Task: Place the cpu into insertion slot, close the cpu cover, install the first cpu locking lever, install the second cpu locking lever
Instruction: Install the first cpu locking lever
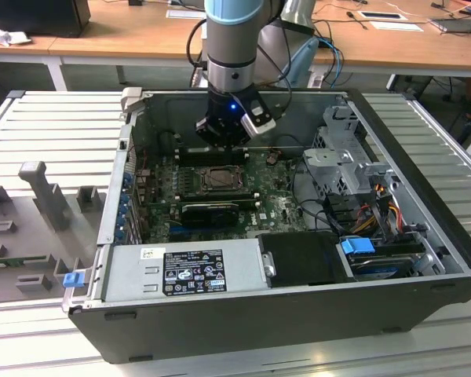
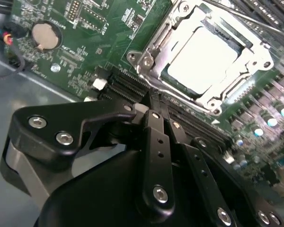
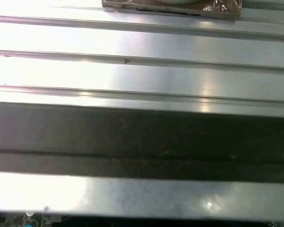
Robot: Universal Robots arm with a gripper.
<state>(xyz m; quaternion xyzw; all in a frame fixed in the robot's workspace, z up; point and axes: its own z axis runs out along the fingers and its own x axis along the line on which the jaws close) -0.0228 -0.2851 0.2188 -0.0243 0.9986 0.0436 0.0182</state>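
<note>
Where the exterior view looks down into the open computer case (image 1: 424,259), items run near to far: a grey boxy power supply (image 1: 180,271) with a printed label; a blue plastic latch (image 1: 359,246); the green motherboard (image 1: 279,206), matte and densely studded. In the second wrist view the black gripper (image 2: 151,106) has its jaws clenched together, grasping nothing, tips hovering just short of the insertion slot (image 2: 146,59). There the cpu (image 2: 206,56), a flat square with pale silver-grey top, lies seated in the slot, and the cpu cover (image 2: 227,92), a thin bright metal frame, appears folded down around it. A round coin cell (image 2: 46,36) sits well apart. Ribbed aluminium table (image 3: 142,42) beyond.
</note>
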